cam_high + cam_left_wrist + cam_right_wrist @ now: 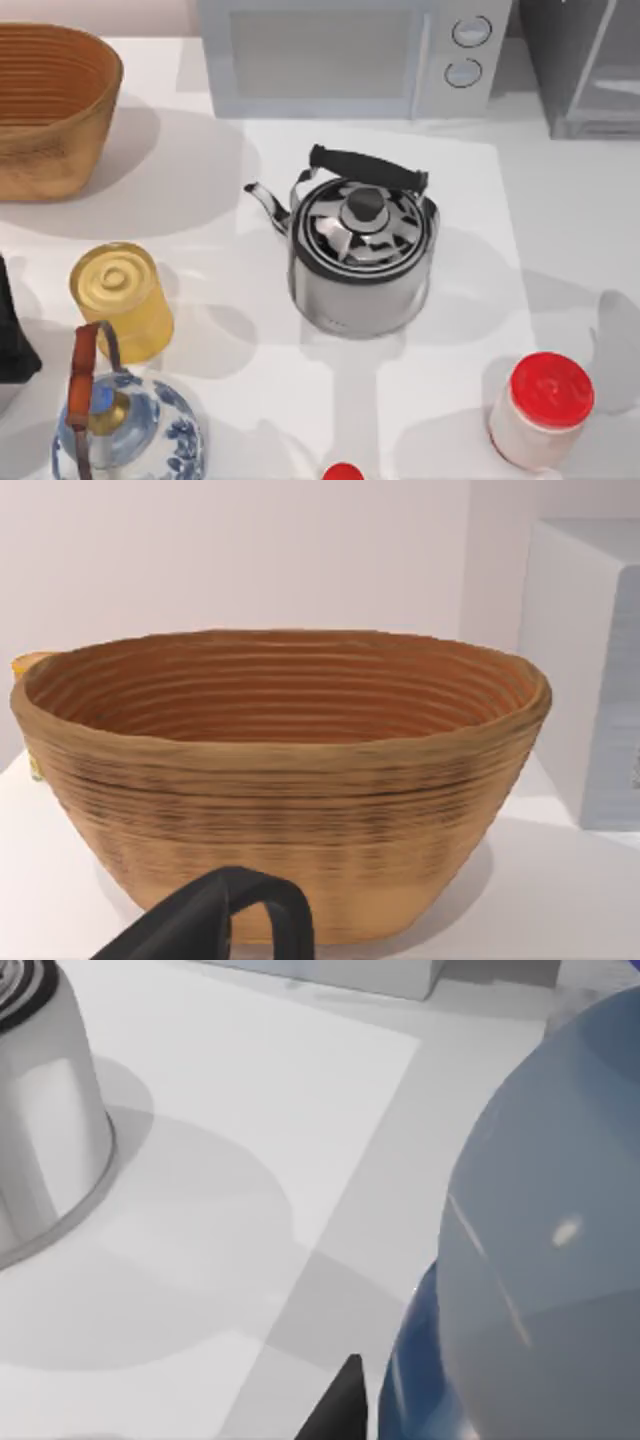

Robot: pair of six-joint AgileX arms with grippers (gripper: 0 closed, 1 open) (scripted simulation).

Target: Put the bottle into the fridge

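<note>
The blue bottle (540, 1240) looms close in the right wrist view, hanging over the white table. My right gripper (420, 1415) is shut on it, and one dark finger (340, 1405) shows beside its lower side. The fridge (585, 70), a dark grey cabinet with a light-framed glassy door, stands at the back right corner of the table. My left gripper (10, 340) sits parked at the table's left edge; it faces the wicker basket (280, 780).
A steel kettle (362, 255) stands mid-table on a white mat. Behind it is the pale microwave (345, 55). The basket (50, 105) is at back left. A yellow can (120, 298), a blue-white teapot (125, 430) and a red-lidded white jar (540, 410) line the front.
</note>
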